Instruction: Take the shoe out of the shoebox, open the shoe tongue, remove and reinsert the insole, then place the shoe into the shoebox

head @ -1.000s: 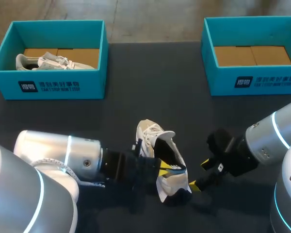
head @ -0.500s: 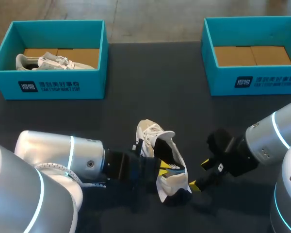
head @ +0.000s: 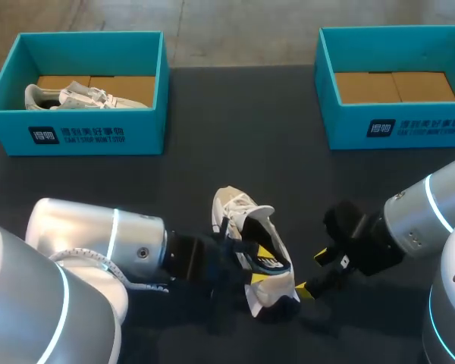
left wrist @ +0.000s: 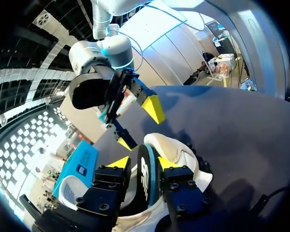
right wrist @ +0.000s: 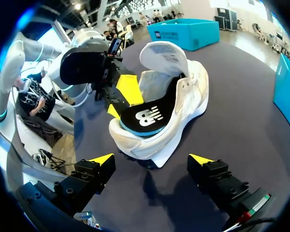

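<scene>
L gripper point(left wrist: 144, 162) nudges fwd, fingers clamped on insole point(right wrist: 145, 116); it now tilts lower in shoe point(head: 267, 287), prob. reinsertion underway. R gripper point(right wrist: 152, 158) wide open, empty.

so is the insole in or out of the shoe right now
Partly out. The left gripper pinches the insole at its heel end, raised above the collar of the shoe; the front end sits inside, under the tongue.
</scene>
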### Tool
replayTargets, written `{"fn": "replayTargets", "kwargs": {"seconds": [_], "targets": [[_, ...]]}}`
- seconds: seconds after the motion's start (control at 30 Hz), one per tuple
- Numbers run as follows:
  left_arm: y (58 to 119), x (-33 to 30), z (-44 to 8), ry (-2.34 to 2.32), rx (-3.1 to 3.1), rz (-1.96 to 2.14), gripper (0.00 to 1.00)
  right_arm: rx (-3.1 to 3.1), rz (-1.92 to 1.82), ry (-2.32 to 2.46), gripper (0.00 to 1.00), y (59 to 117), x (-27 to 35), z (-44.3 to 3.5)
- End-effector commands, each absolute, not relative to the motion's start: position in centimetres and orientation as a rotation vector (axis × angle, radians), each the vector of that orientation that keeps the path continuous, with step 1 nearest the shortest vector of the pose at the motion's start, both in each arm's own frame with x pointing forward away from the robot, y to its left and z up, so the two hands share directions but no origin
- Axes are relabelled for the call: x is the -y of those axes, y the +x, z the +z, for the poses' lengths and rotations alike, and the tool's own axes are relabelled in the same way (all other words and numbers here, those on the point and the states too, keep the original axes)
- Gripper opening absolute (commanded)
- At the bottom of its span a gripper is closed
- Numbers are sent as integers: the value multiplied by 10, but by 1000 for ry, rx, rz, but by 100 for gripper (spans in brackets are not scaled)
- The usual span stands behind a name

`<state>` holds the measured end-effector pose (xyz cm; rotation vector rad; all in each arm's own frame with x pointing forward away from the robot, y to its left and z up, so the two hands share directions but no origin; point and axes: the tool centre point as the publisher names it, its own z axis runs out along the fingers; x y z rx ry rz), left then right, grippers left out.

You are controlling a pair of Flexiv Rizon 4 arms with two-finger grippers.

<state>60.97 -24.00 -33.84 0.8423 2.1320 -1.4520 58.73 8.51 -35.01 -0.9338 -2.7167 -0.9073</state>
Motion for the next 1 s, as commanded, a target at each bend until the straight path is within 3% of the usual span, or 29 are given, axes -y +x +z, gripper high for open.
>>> {"fn": "replayTargets", "kwargs": {"seconds": [0.03,0.07,0.7,0.73,0.77,0.8,0.83,0.87,0.93,1.0], "targets": [[612,246,-341,859,-2144,-1441,5,2720,-905,-937,100,586,-87,-351],[613,246,-341,860,-2146,-1438,0,2720,-905,-937,100,586,-87,-351],[621,232,-351,841,-2231,-1360,0,2720,-905,-937,100,586,-87,-351],[620,232,-350,841,-2230,-1367,11,2720,-905,-937,100,586,-87,-351],[618,231,-346,849,-2225,-1374,31,2720,-905,-937,100,586,-87,-351],[616,230,-344,852,-2222,-1387,45,2720,-905,-937,100,586,-87,-351],[614,230,-342,853,-2222,-1388,49,2720,-905,-937,100,586,-87,-351],[612,229,-338,862,-2214,-1390,66,2720,-905,-937,100,586,-87,-351],[608,227,-332,871,-2198,-1392,72,2720,-905,-937,100,586,-87,-351],[605,226,-326,882,-2186,-1395,71,2720,-905,-937,100,586,-87,-351]]}}
